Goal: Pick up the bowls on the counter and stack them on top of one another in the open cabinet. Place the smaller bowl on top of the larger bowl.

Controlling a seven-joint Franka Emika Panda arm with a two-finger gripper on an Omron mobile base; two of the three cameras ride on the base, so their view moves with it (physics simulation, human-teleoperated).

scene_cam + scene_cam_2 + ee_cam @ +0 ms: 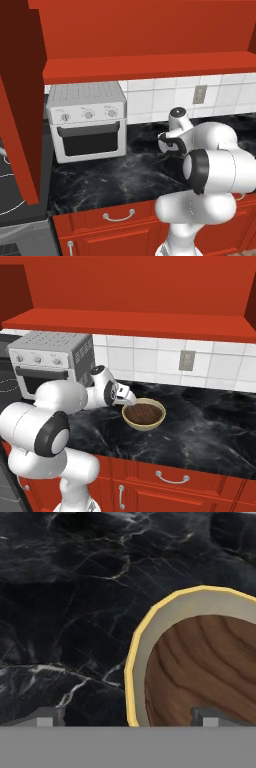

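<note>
At the centre of the right base view, the dark brown smaller bowl (144, 412), wood-grained inside, sits nested in the pale yellowish-tan larger bowl (131, 421) on the black marble tabletop (200, 431). The gripper (129, 400) hovers open astride the tan rim's left edge.

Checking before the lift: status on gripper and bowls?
Gripper open, straddling the tan bowl's rim. Brown bowl nested inside it, on counter. Nothing in the way.

A rendered home kitchen: a black marble bench (115, 182) over red drawers (175, 476), a white toaster oven (87, 120), a tiled backsplash (150, 363), and a red wall cabinet (135, 301).
</note>
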